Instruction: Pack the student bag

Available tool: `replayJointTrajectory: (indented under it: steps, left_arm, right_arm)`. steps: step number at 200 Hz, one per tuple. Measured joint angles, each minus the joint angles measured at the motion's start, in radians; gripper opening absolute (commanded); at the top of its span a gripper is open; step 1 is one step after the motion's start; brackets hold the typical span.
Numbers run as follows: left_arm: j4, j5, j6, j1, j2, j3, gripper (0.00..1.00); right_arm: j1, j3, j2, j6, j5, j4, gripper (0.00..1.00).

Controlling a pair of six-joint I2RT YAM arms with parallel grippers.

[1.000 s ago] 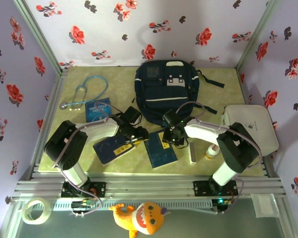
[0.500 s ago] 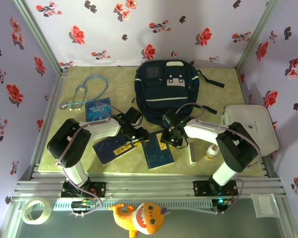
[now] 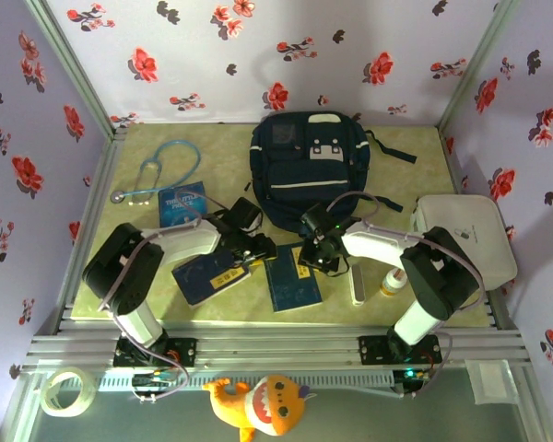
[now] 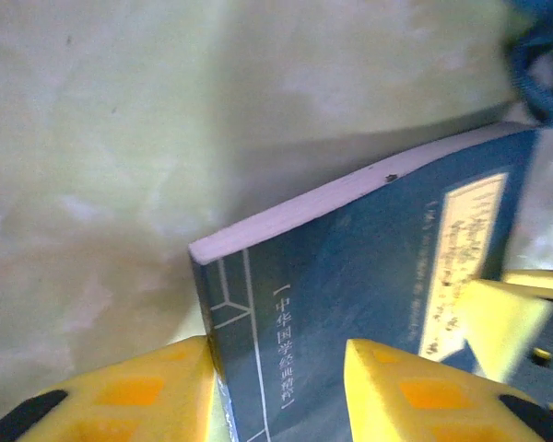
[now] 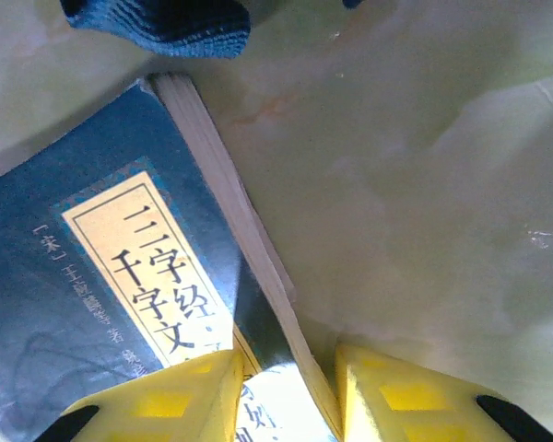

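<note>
Book [image 3: 291, 279], blue, flat on table [image 3: 212, 157] mid-front; left pincer [image 4: 276, 354] astride its corner, right pincer [image 5: 288, 364] astride its page edge, fingers apart, clamping cannot tell. Beyond, student bag [image 3: 309, 170] lies at table's far centre.

navy cloth student bag [image 3: 309, 170]; seemingly matt paper book [image 5: 120, 285].

Lilac walls [image 3: 212, 55] (red-flower print), pale green marbled tabletop [image 3: 217, 157].
</note>
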State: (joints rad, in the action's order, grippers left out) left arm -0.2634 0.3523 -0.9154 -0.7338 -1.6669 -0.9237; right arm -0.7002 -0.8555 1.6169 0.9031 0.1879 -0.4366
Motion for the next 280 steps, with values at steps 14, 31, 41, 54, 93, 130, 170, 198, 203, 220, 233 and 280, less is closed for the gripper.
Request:
replayJointTrajectory:
  steps: [14,31,41,54,93,130,170,198,203,220,233,280]
  left_arm:
    - [0.029,0.002,-0.015,0.000,0.056,0.024,0.37]
    - [0.079,0.014,-0.034,-0.001,0.102,0.046,0.36]
    - [0.112,0.017,-0.047,-0.001,0.112,0.061,0.35]
    - [0.150,0.016,-0.062,-0.001,0.111,0.082,0.35]
    - [0.205,0.006,-0.082,-0.001,0.080,0.102,0.35]
    - [0.225,-0.011,-0.074,-0.002,0.051,0.102,0.36]
    - [0.291,-0.002,-0.053,-0.002,0.048,0.103,0.29]
    - [0.380,0.019,-0.047,-0.003,0.051,0.121,0.28]
    - [0.390,0.021,-0.047,-0.004,0.053,0.126,0.28]
    - [0.419,0.026,-0.046,-0.007,0.057,0.141,0.30]
    - [0.423,0.035,-0.043,-0.008,0.057,0.142,0.32]
    - [0.378,0.135,-0.024,-0.071,-0.018,0.141,0.32]
  right_arm:
    - [0.000,0.004,-0.002,0.009,0.000,0.006,0.32]
    - [0.002,0.006,-0.002,0.016,0.003,0.012,0.32]
    - [0.002,0.006,-0.002,0.018,0.003,0.013,0.32]
    - [0.002,0.006,-0.001,0.018,0.003,0.013,0.31]
    - [0.004,0.009,-0.002,0.016,0.003,0.016,0.31]
    - [0.005,0.039,-0.021,0.015,0.004,0.050,0.31]
    - [0.005,0.053,-0.031,0.024,-0.002,0.065,0.26]
    - [0.005,0.050,-0.032,0.025,-0.007,0.058,0.23]
    - [0.005,0.048,-0.031,0.025,-0.008,0.054,0.22]
    - [0.005,0.041,-0.029,0.025,-0.014,0.043,0.20]
    - [0.005,0.035,-0.026,0.024,-0.019,0.032,0.19]
    - [0.003,0.019,-0.010,0.020,-0.028,0.029,0.18]
